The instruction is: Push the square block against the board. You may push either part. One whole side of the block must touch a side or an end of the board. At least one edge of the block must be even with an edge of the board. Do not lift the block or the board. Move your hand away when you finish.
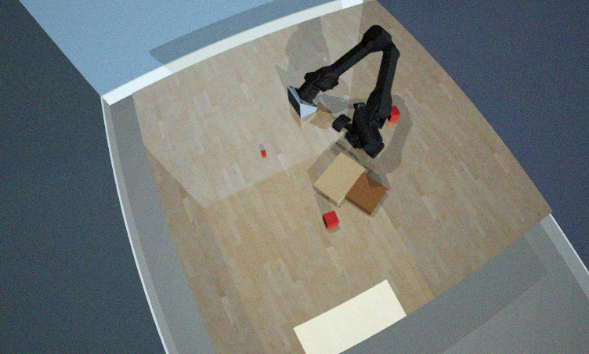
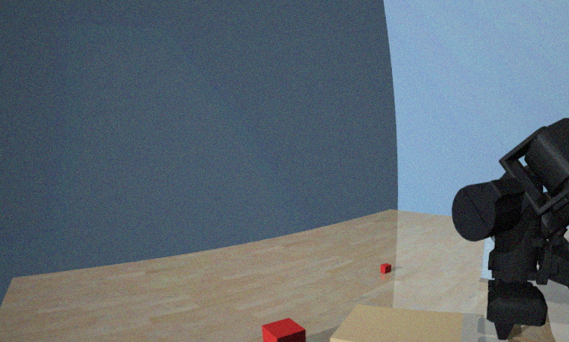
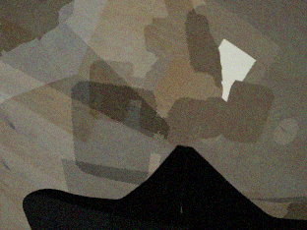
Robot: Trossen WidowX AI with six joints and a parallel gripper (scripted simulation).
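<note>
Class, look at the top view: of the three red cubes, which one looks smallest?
The red cube on the left, out on the pale patch of floor; both others look clearly bigger there.

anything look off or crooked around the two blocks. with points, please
Yes, slightly: in the top view the tan board (image 1: 338,177) (image 2: 402,324) and brown block (image 1: 366,194) meet side to side, but their ends look staggered, not even. Nothing looks spilled or damaged.
</note>
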